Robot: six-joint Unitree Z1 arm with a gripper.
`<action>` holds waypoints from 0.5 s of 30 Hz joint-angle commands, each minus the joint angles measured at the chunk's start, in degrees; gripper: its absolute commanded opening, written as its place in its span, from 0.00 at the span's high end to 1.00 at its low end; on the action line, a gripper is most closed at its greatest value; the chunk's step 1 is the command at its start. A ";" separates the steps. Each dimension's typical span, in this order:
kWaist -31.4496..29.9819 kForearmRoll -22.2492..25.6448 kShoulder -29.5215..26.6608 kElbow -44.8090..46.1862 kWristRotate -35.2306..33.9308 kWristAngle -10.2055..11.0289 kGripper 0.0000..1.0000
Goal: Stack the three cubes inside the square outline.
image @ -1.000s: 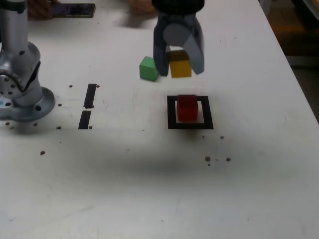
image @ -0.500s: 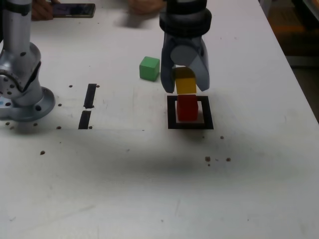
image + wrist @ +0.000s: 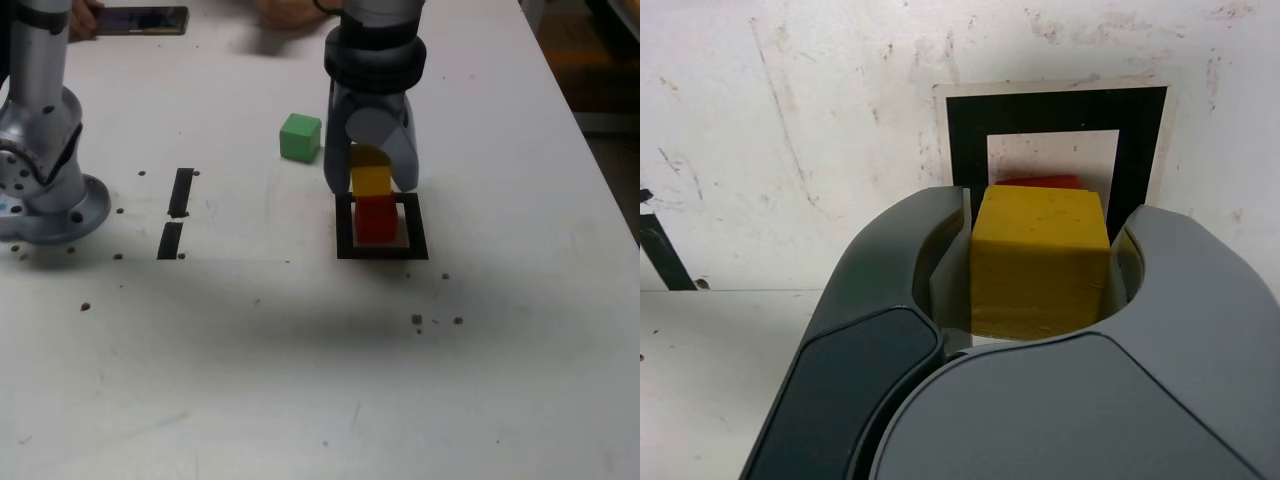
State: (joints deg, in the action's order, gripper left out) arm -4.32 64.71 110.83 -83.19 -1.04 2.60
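Observation:
My gripper (image 3: pixel 372 182) is shut on the yellow cube (image 3: pixel 371 180), holding it directly over the red cube (image 3: pixel 376 218); whether the two touch I cannot tell. The red cube stands inside the black square outline (image 3: pixel 345 240). In the wrist view the yellow cube (image 3: pixel 1040 260) fills the gap between the grey fingers (image 3: pixel 890 290), with a sliver of the red cube (image 3: pixel 1040 181) and the square outline (image 3: pixel 967 140) beyond it. The green cube (image 3: pixel 299 137) sits alone on the table, toward the exterior view's left of the gripper.
The arm's metal base (image 3: pixel 45 190) stands at the exterior view's left. Two short black tape strips (image 3: pixel 175 212) lie between it and the outline. A dark phone (image 3: pixel 140 20) and a person's hand (image 3: pixel 285 10) are at the far edge. The table's right edge runs close by.
The gripper carried the yellow cube from beside the green cube toward the outline and lowered it over the red cube. The green cube has stayed put.

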 commanded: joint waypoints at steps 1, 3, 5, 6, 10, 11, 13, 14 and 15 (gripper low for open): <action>-0.49 -0.69 0.39 -0.37 -0.27 0.13 0.83; -0.86 -1.22 0.63 -0.54 -0.41 0.22 0.83; -1.16 -1.62 0.89 -0.69 -0.57 0.21 0.83; -1.29 -1.74 1.01 -0.74 -0.67 0.17 0.83; -1.61 -2.27 1.35 -0.58 -1.01 -0.37 0.81; -1.67 -2.35 1.38 -0.48 -1.05 -0.58 0.80; -1.75 -2.50 1.40 -0.22 -1.07 -1.00 0.78; -1.78 -2.50 1.40 -0.13 -1.07 -1.14 0.76; -1.80 -2.48 1.38 -0.04 -1.07 -1.26 0.73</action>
State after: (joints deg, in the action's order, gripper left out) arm -5.93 62.24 112.22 -83.42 -2.05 1.47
